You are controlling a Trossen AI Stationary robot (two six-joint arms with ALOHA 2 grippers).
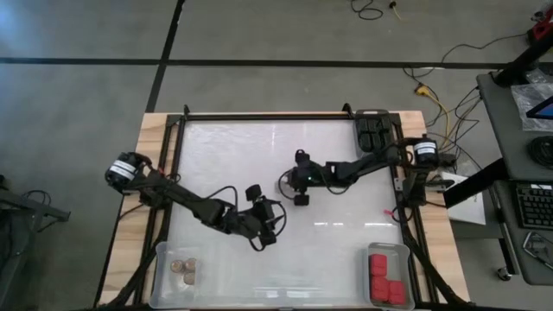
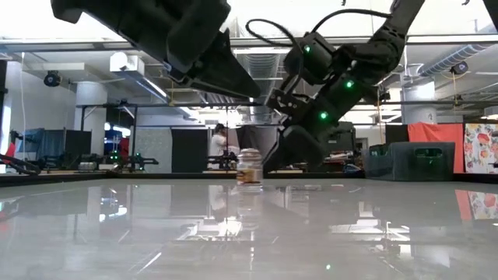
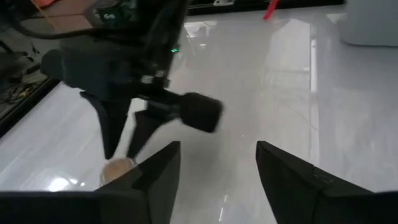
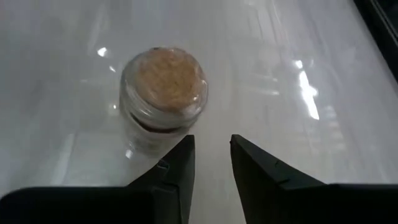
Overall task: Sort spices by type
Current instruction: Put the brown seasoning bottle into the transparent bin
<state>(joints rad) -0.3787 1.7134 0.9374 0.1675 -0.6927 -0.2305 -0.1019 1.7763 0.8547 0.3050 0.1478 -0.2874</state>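
Tan-lidded spice jar [image 4: 163, 99] stands upright mid-table, just ahead of the right gripper [image 4: 211, 163], whose fingers are nearly together and hold nothing. The left gripper [image 3: 217, 177], fingers apart and empty, hovers close by. Likely risks: the narrow right fingers nudging the jar over, or the two arms colliding.

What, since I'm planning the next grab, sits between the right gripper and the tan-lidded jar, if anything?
Nothing visible. Only bare table lies between the right gripper and the tan-lidded jar, which stands slightly off the fingers' line.
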